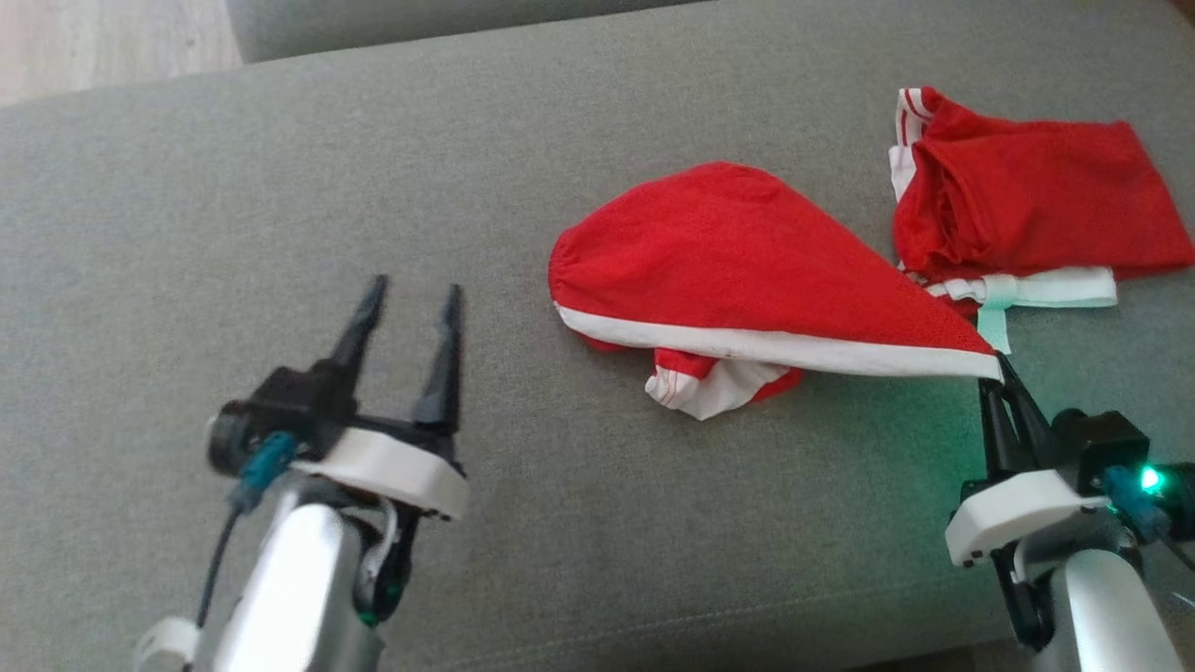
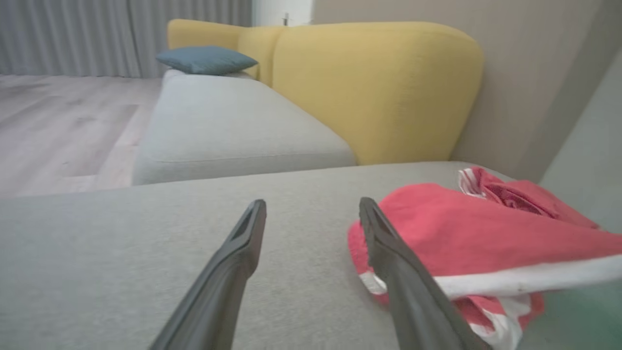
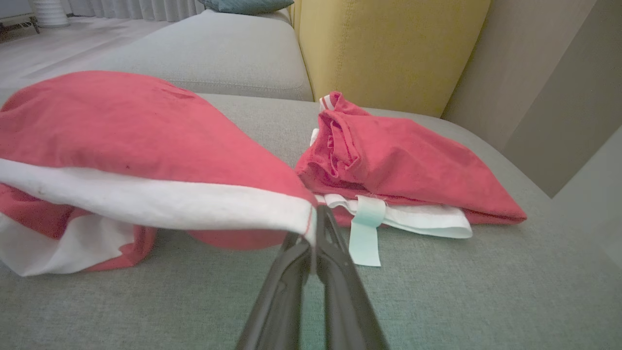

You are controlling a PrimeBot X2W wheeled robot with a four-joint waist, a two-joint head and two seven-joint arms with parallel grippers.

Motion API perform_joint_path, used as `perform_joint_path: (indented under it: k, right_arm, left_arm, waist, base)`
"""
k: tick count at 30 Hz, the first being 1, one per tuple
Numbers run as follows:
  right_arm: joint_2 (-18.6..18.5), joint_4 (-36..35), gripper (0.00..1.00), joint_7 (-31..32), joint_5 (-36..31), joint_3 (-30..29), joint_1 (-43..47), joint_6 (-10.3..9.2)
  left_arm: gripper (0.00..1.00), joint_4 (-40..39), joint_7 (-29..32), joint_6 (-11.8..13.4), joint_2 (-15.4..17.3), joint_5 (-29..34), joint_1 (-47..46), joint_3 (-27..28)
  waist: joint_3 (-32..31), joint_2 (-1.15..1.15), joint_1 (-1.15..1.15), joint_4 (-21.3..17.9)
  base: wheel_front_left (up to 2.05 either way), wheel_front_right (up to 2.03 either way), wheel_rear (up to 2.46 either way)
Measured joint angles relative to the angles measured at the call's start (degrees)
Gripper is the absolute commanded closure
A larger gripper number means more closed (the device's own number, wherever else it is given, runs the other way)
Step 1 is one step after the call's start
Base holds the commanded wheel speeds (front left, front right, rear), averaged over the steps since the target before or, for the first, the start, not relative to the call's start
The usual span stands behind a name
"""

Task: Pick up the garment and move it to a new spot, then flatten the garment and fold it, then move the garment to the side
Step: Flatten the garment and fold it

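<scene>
- Right wrist view: the right tool (image 3: 315,228) is shut tight on just the tip of the white edge of the red garment (image 3: 146,126). That small pinch may slip off if the tool pulls hard.
- The bunched part under the garment may drag on the grey sofa seat (image 1: 280,187) and crumple more.
- The garment lies on the sofa seat, with one corner held up by the right tool.
- The left tool (image 1: 416,291) is wide open and holds nothing. It is well apart from the garment.
</scene>
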Motion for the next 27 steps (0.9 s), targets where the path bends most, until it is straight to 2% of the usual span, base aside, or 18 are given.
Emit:
perform_joint_path:
  k: [4, 7, 13, 18, 27]
  right_arm:
    - [-0.3, 0.0, 1.0, 0.2, 0.0, 0.4, -0.4, 0.0]
    - [-0.7, 0.0, 1.0, 0.4, 0.0, 0.9, -1.4, 0.0]
    - [-0.8, -0.1, 1.0, 0.8, 0.8, 1.9, -3.5, 0.0]
    - [-0.8, -0.1, 1.0, 1.3, 1.8, 2.1, -4.7, 0.0]
    - [-0.8, -0.2, 1.0, 1.3, 3.2, 2.5, -6.0, 0.0]
  left_arm:
    - [0.0, 6.3, 0.0, -3.4, 0.0, -0.1, -2.6, -5.2]
    - [0.0, 10.8, 0.5, -4.2, 0.5, 0.4, -4.8, -9.0]
    - [0.0, 17.9, 0.5, -4.5, 3.3, 8.4, -12.4, -15.6]
    - [0.0, 23.9, 0.4, -2.4, 4.1, 14.8, -17.0, -19.8]
    - [0.0, 30.6, 0.4, 1.5, 3.8, 18.2, -23.4, -22.0]
  waist:
    - [1.2, 0.0, 0.0, -0.6]
    - [2.1, 0.0, 0.0, -1.0]
    - [4.2, 0.0, 0.0, -1.9]
    - [5.5, 0.0, 0.0, -2.4]
    - [7.0, 0.0, 0.0, -3.5]
  base:
    - [0.0, 0.0, 0.0]
    - [0.0, 0.0, 0.0]
    - [0.0, 0.0, 0.0]
    - [0.0, 0.0, 0.0]
    - [0.0, 0.0, 0.0]
